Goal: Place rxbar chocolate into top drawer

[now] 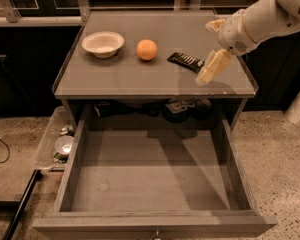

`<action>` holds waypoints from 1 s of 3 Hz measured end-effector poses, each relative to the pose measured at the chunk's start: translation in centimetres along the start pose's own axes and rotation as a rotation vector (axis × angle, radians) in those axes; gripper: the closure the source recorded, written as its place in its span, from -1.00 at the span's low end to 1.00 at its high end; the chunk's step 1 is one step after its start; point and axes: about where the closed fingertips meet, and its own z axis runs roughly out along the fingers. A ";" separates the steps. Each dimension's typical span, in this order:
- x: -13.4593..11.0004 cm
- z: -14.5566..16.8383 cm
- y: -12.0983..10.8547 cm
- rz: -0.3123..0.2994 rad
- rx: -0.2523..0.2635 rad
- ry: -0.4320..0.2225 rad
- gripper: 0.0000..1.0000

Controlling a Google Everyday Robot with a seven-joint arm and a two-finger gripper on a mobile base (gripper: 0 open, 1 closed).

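A grey table (120, 76) stands in the middle. On its top sits a white bowl (103, 43) at the left. Next to the bowl, a little apart, is a round orange (147, 49). To the right of the orange lies the chocolate bar (186, 60). It is flat and black with white letters, and it lies on the table top, not in the drawer.

The robot's white arm (262, 19) comes in from the top right corner. At its end is the gripper (206, 76). It is pale yellow and points down and to the left. It hangs just beside the right end of the chocolate bar, over the right front part of the table top. It does not touch the bar. The gripper is spread.

Below the table top the drawer (155, 219) is pulled all the way out. It is wide and grey, with low sides and a flat bottom. Nothing lies in it.

On the floor at the left, beside the drawer, is a clear plastic bin (50, 139) with small things in it.
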 end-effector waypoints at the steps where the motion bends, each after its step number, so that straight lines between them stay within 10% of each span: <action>1: 0.0 0.1 -0.3 0.018 0.026 -0.021 -1.00; 3: 0.4 2.0 -4.1 0.166 0.069 -0.163 -1.00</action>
